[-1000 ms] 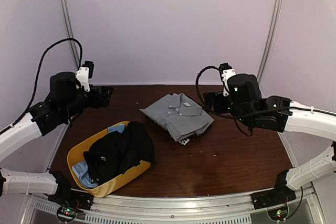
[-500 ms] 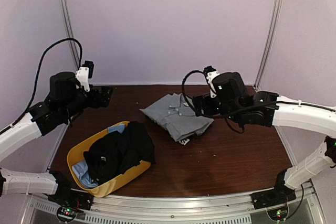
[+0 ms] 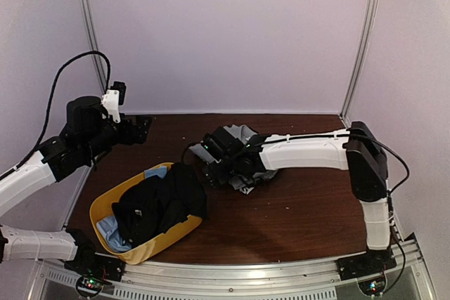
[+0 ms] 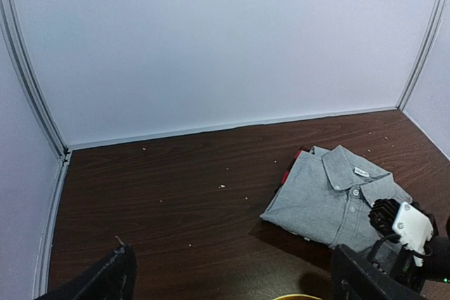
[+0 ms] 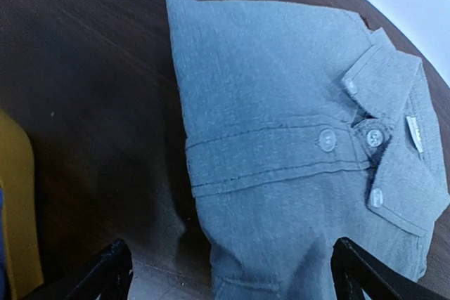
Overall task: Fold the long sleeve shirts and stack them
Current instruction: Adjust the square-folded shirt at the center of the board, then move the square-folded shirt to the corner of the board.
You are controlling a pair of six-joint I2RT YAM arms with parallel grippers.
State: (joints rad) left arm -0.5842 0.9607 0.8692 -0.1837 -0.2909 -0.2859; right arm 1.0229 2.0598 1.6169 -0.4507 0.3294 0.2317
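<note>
Top external view: grey shirt [image 4: 329, 200] folded flat on table [image 3: 309, 209]. Black shirt [image 3: 158, 205] heaped in yellow basket [image 3: 176, 235], near-left of grey shirt. Right gripper [image 5: 232, 268] directly over grey shirt, jaws spread wide, holding nothing. Left gripper [image 3: 137, 130] left of grey shirt, raised, jaws wide, empty.

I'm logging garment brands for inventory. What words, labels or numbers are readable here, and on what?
None can be read.
White neck label at the collar of the folded grey collared shirt: blurred, unreadable.
Small white label on the black shirt in the yellow plastic basket: too small to read.
</note>
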